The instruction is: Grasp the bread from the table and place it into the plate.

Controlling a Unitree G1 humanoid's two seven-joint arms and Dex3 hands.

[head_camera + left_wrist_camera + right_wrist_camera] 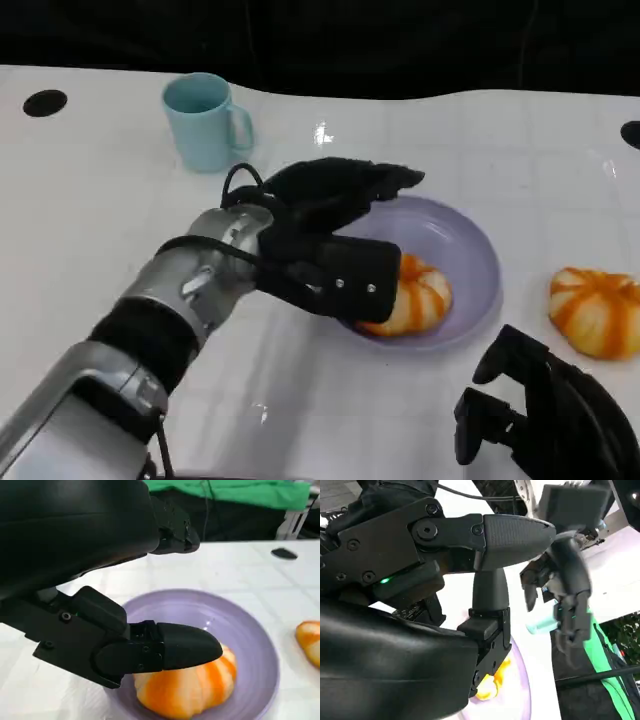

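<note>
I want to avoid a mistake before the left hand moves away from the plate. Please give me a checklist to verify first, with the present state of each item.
1. Bread lies inside the purple plate, near its front rim: ok.
2. Left hand has let go of the bread: ok; the hand is open above the bread.
3. Blue mug stands upright, apart from the plate and the left arm: ok.
4. Second bread is on the table, outside the plate, not yet placed: not ok.
5. Right hand is low at the table's near edge, away from the plate: ok.
</note>
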